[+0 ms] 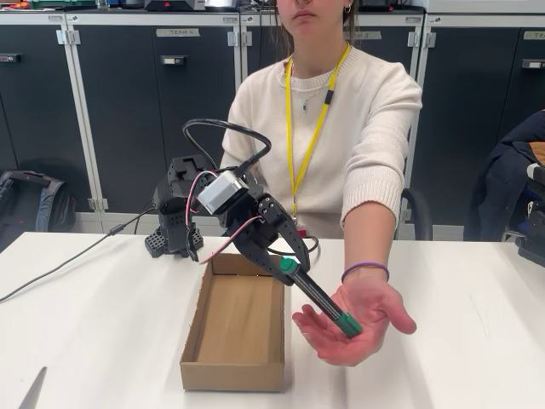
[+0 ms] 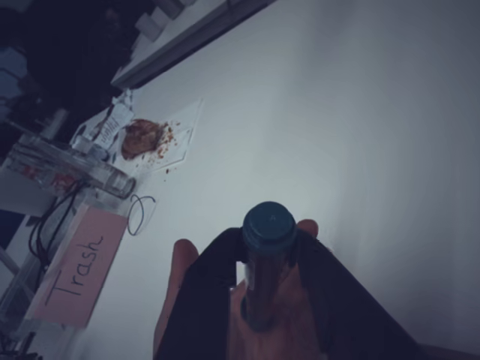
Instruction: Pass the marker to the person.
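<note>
The marker (image 1: 318,297) is a slim black pen with green ends, slanting down to the right. My gripper (image 1: 287,266) is shut on its upper end, just right of the cardboard box. Its lower green end rests on the person's open palm (image 1: 358,322). The person (image 1: 332,119) sits behind the table in a cream sweater with a yellow lanyard, one arm stretched forward. In the wrist view the marker (image 2: 266,259) points away from the camera between my black fingers (image 2: 206,289), with the hand (image 2: 176,281) under it.
An open cardboard box (image 1: 236,324) lies on the white table (image 1: 94,324) left of the hand. The arm's base (image 1: 174,217) and cables stand behind it. The wrist view shows a pink "Trash" sign (image 2: 75,274), crumbs on paper (image 2: 146,139) and clutter at the table's far edge.
</note>
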Tool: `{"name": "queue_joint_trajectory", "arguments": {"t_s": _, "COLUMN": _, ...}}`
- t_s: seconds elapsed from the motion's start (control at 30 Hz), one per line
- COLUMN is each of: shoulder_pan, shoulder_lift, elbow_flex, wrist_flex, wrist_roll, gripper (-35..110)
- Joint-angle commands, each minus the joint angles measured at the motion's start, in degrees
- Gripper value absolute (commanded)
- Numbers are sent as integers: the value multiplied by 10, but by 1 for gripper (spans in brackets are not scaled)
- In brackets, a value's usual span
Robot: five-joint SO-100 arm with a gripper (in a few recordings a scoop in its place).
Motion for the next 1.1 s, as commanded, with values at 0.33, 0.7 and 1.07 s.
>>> {"name": "queue_joint_trajectory", "arguments": {"t_s": 0.33, "shoulder_pan": 9, "shoulder_lift": -18, "elbow_flex": 47, "wrist_flex": 133, "wrist_roll": 21, "gripper": -5}}
{"name": "queue_joint_trajectory", "arguments": {"t_s": 0.7, "shoulder_pan": 26, "shoulder_lift": -5, "elbow_flex": 147, "wrist_flex": 172, "wrist_roll": -5, "gripper": -3}}
{"name": "queue_joint_trajectory", "arguments": {"t_s": 1.07, "shoulder_pan": 33, "shoulder_lift": 3, "elbow_flex": 115, "wrist_flex": 169, "wrist_roll": 28, "gripper": 25}}
